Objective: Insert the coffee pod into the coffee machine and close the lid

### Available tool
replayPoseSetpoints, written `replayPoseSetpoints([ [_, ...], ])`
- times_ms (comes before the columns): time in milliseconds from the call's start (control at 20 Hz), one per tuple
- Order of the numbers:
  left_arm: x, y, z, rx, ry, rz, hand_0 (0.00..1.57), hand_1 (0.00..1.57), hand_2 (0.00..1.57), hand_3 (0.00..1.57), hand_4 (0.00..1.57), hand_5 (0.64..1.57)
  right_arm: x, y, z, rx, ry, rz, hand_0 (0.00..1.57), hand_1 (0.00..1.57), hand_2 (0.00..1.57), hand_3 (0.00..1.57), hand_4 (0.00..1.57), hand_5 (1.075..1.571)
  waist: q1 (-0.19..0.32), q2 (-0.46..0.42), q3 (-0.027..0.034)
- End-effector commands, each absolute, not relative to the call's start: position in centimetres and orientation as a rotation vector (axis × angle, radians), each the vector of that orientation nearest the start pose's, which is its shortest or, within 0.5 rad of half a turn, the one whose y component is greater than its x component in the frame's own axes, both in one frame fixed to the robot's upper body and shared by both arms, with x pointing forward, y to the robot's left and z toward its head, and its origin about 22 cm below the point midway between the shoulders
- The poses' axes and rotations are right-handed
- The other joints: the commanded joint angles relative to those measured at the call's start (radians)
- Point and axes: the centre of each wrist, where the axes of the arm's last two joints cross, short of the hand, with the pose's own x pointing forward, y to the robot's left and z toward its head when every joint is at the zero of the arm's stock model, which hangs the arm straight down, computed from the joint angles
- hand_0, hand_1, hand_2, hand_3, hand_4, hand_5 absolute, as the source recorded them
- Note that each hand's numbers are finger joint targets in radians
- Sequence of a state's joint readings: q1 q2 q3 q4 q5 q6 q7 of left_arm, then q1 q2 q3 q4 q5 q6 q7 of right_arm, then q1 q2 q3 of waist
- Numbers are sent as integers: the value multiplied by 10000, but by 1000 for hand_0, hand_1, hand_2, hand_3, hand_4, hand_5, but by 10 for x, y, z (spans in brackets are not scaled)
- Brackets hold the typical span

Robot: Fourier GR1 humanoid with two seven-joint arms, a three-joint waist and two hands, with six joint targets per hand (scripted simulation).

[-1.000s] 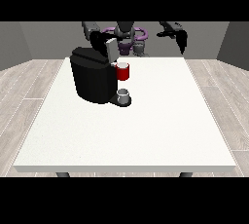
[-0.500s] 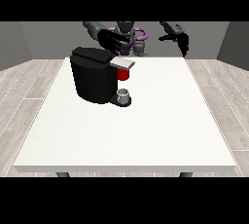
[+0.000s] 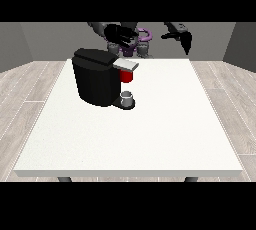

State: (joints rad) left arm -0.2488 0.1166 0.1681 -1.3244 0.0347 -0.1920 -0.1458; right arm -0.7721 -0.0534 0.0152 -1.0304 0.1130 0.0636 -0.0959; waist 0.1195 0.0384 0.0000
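Black plastic makes up the coffee machine (image 3: 97, 76), which is seen standing on the far left part of the white counter (image 3: 150, 134). A grey flap, taken to be the lid (image 3: 126, 65), is seen sticking out flat at the top front of the machine. Just under it a red thing at the machine (image 3: 126, 76) is seen, and below that a small grey cup-shaped thing (image 3: 127, 97) is seen on the machine's low front shelf. Whether that grey thing is the coffee pod cannot be told, so the pod's place cannot be given for sure.

The hand at the view's left (image 3: 120, 34) is held up above and a little behind the machine, close to the lid. Its fingers are seen spread and fairly straight, and nothing is held in them. The hand at the view's right (image 3: 181, 36) is held high and well apart from the machine, off to the side. Whether its fingers are open or curled cannot be told.

The lid lies below the hand at the view's left and a little toward the camera. That hand is judged to be much the nearer one, so any push on the lid is best made by it, moving down and forward. The lid looks nearly level already.
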Motion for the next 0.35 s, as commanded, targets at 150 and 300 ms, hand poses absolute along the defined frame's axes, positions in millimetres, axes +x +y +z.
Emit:
replayPoseSetpoints([
  [150,283,268,-20,-322,-16522,-800,0,0,0,0,245,1571,348,-136,36,3029,-17758,3132,0,0,0,0,286,1571,-712,-1119,2],
  [300,273,281,-29,-242,-16459,-394,0,0,0,0,192,1571,318,-145,-1,2858,-17083,2822,0,0,0,0,157,1571,-1149,-1369,1],
])
